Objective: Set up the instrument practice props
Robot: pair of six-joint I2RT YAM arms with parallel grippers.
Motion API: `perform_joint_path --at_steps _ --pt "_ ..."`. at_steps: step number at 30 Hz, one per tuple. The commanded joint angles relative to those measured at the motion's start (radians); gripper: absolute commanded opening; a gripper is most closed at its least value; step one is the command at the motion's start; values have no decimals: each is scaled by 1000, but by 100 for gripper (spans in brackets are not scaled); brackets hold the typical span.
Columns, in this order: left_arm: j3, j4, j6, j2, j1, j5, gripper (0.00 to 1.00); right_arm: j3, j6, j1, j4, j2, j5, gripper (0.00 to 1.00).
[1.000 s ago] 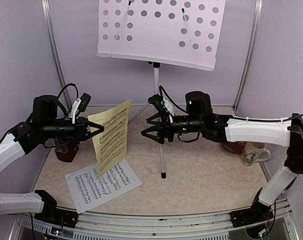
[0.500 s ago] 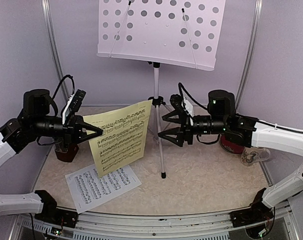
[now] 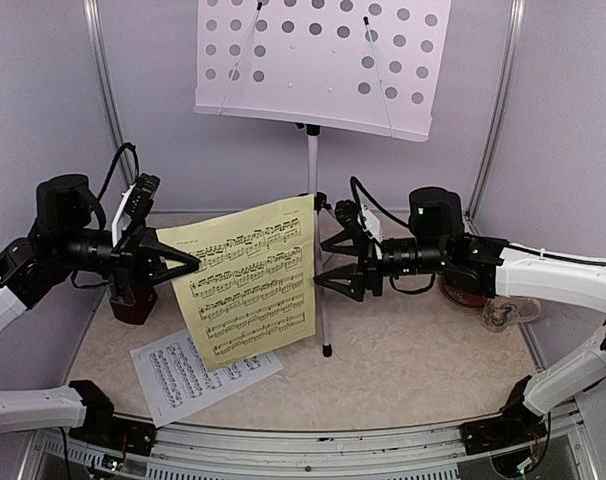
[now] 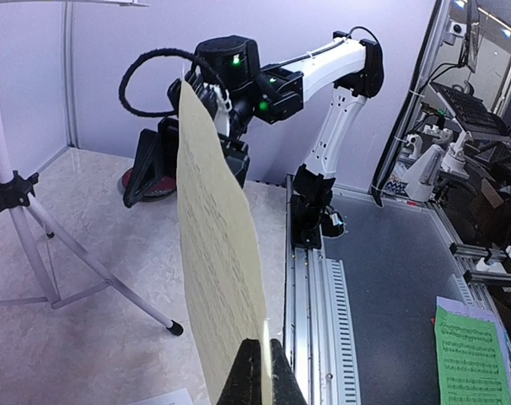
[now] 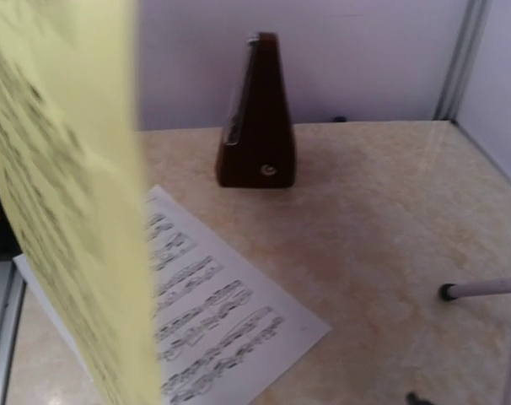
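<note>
My left fingers pinch the yellow sheet upright; my right fingers are spread beside its far edge

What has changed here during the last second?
The yellow sheet, pinched in the left hand, swung round to face the camera. The right hand, open, drew back rightward from the music stand; the sheet's free edge now reaches it. White sheet, metronome and stand stayed.
</note>
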Motion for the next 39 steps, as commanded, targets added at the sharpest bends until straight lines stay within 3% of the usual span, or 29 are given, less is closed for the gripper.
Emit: perform_joint_path --at_steps 1,11,19,25,28,30,32,34,37,39 --pt "17 35 -3 -9 -6 50 2 -7 23 -12 84 46 -100 75" --pt "10 54 9 -20 -5 49 3 36 97 -5 160 98 -320 73" --pt "8 69 20 -10 -6 50 5 74 83 26 129 103 -318 56" --pt "12 76 13 -5 -5 58 6 104 71 43 110 107 -304 53" --pt "6 90 8 -5 -7 59 3 96 71 51 133 111 -275 43" --pt "0 87 9 -3 -7 22 0 87 73 52 143 125 -250 35" --pt "-10 50 20 2 -7 -68 0 76 75 52 134 136 -217 35" --pt "-27 -1 16 10 -11 -221 38 57 81 51 125 149 -197 48" --pt "-64 -46 23 32 -72 -397 67 10 99 40 109 174 -209 60" --pt "-88 -57 21 60 -164 -555 75 -19 126 32 103 193 -228 67"
